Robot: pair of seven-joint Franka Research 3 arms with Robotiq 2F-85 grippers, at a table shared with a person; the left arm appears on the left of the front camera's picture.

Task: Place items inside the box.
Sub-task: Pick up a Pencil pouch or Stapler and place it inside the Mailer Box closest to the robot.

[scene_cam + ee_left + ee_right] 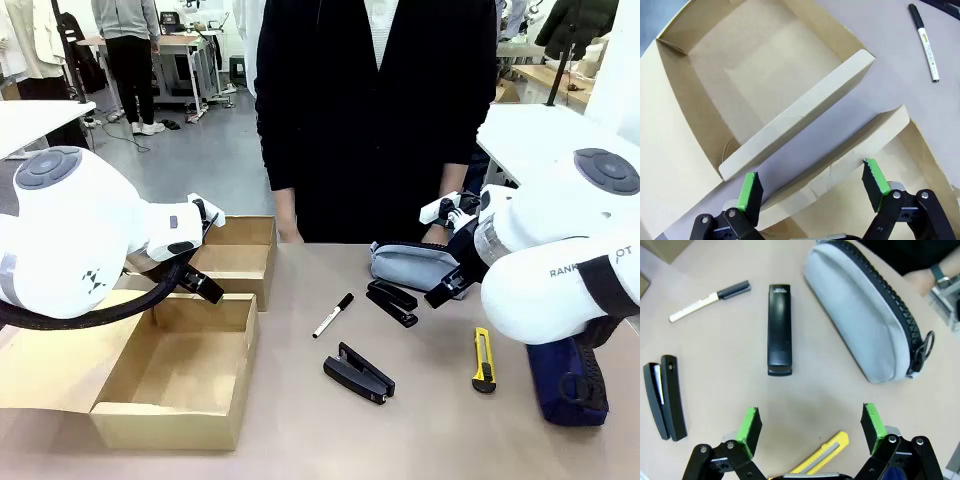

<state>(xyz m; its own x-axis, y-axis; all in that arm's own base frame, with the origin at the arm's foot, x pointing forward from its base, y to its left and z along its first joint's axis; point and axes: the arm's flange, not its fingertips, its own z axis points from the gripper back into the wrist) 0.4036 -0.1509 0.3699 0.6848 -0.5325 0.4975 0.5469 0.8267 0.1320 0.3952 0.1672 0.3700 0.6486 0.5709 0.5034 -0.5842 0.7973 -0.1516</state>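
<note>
Cardboard is filling the front view's lower left: the long box [165, 430] is lying open on the counter [300, 440], with the shorter box [240, 262] just behind it, and your left arm [70, 235] is covering part of it. Your left tool [812, 177] is hanging spread wide over the two boxes' neighbouring walls. Your right tool [811, 416] is gaping too, gripping nothing, above bare counter. Around it are lying the yellow knife [822, 457] at the bottom edge, one stapler [779, 330] ahead, the other stapler [665, 397] at left, the marker [710, 301] upper left and the grey pouch [860, 315] upper right.
</note>
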